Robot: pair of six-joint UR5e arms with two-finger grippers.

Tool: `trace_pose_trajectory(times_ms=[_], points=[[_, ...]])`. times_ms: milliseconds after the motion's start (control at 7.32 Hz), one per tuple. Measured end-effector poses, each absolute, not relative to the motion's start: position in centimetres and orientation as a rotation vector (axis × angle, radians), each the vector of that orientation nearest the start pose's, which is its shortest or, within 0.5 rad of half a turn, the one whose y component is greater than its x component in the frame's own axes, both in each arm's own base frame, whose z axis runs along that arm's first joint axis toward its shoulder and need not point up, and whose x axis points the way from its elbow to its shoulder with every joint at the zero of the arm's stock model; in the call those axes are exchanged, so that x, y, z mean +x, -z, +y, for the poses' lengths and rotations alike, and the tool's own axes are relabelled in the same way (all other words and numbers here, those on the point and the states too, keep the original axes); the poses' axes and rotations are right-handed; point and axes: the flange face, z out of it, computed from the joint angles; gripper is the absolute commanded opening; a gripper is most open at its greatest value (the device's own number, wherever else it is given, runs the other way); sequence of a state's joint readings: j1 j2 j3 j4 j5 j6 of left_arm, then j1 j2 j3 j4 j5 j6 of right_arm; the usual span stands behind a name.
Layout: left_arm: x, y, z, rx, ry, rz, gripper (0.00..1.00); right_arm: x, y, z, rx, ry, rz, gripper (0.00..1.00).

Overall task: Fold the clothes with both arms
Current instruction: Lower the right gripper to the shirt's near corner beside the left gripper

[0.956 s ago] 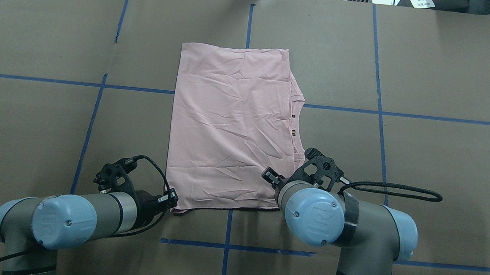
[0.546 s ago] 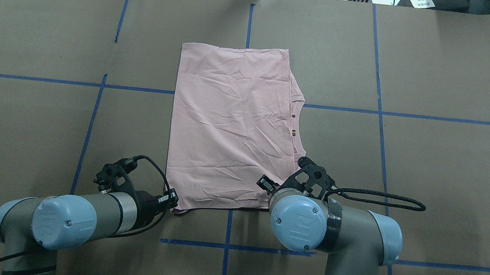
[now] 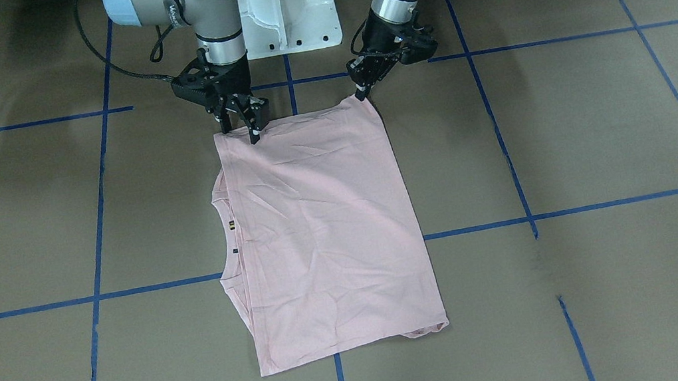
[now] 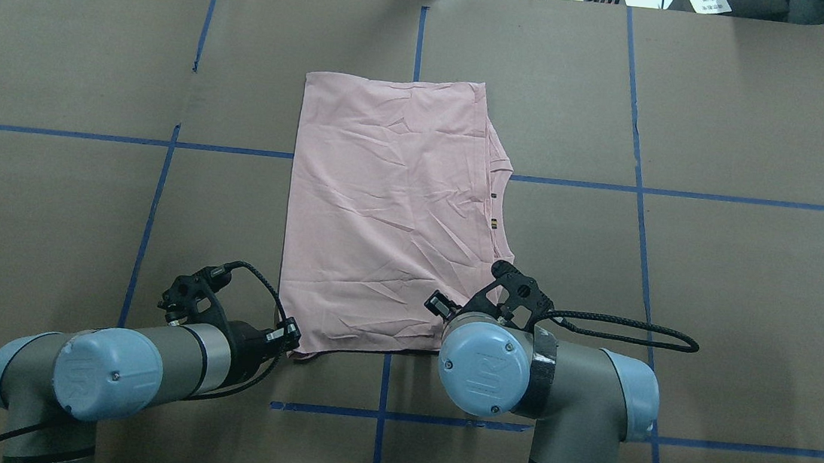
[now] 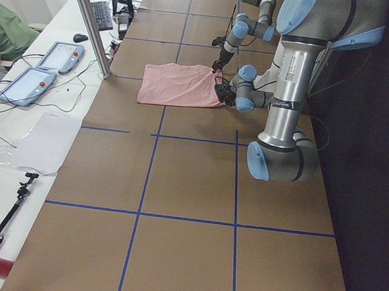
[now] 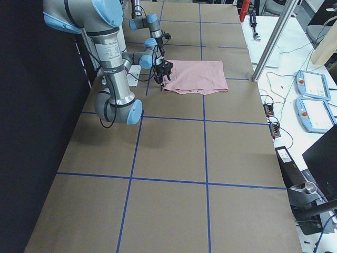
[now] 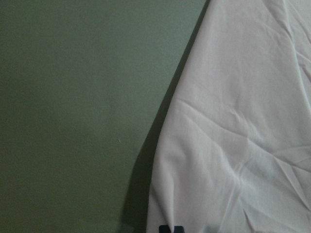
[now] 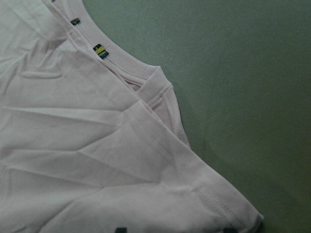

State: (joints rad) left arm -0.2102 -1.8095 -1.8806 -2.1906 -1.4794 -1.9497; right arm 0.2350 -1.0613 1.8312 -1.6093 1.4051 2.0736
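The pink T-shirt (image 4: 384, 206) lies folded in the middle of the table (image 4: 716, 291). The left claw (image 3: 359, 90) appears clamped on one near corner (the edge is slightly raised). The right claw (image 3: 241, 132), fingers apart, hovers at the other corner, probably to grip it for the next fold.

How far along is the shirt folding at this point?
Done: the shirt lies flat, already folded into a narrow rectangle, collar at one side edge. In hand: the left gripper looks pinched on one robot-side corner; the right gripper is open over the other robot-side corner, not yet closed. Left: grasp that corner, then probably fold the near edge across to the far edge.
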Motion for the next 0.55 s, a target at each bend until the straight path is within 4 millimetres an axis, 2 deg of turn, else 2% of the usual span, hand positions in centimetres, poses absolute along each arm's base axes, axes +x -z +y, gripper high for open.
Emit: trace_pose_trajectory(times_ms=[137, 273, 410, 546], points=[[52.34, -31.79, -25.72, -0.018, 0.573, 1.189, 0.0, -58.11, -26.87, -29.42, 0.063, -0.765, -0.755, 0.71], [52.33, -31.73, -25.72, -0.018, 0.572, 1.19, 0.0, -58.5, -27.04, -29.6, 0.065, -0.766, -0.748, 0.64], [52.33, -31.68, -25.73, -0.018, 0.573, 1.191, 0.0, -58.7, -27.16, -29.67, 0.066, -0.766, -0.743, 0.64], [52.33, -31.68, -25.77, -0.017, 0.574, 1.191, 0.0, -58.81, -27.26, -29.68, 0.066, -0.765, -0.74, 0.58]])
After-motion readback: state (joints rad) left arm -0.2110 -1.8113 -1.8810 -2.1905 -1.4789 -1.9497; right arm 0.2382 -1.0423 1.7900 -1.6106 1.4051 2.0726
